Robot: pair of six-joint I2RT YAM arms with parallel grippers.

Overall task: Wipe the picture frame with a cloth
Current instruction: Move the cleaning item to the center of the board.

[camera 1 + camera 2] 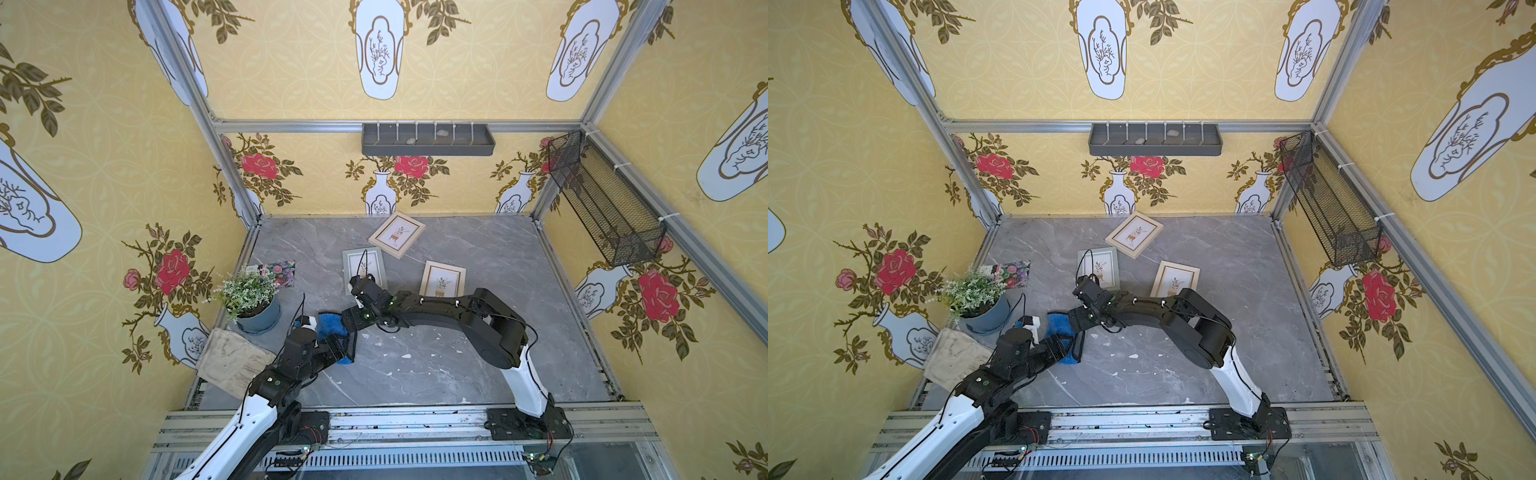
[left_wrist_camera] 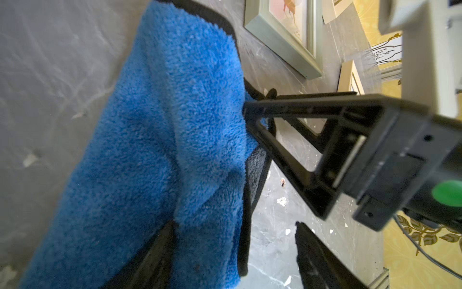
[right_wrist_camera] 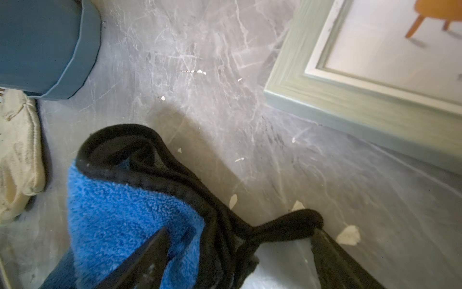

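Observation:
The bright-blue cloth (image 1: 328,326) with black trim lies bunched at the front left of the grey table (image 1: 478,365). My left gripper (image 2: 235,250) is open. One of its fingers (image 2: 155,255) rests on the cloth (image 2: 162,137) and the other stands clear over bare table. My right gripper (image 3: 237,247) is open too and straddles the cloth's (image 3: 120,212) black edge, with the small loop (image 3: 295,220) touching one finger. Three picture frames lie flat behind: a grey-green one (image 1: 365,270) under the right wrist and two beige ones (image 1: 397,234) (image 1: 442,279).
A potted plant in a blue pot (image 1: 259,318) stands just left of the cloth. An off-white folded cloth (image 1: 232,361) lies at the front left corner and a floral card (image 1: 280,272) behind the pot. A grey tray (image 1: 428,139) and a mesh basket (image 1: 602,199) hang on the walls.

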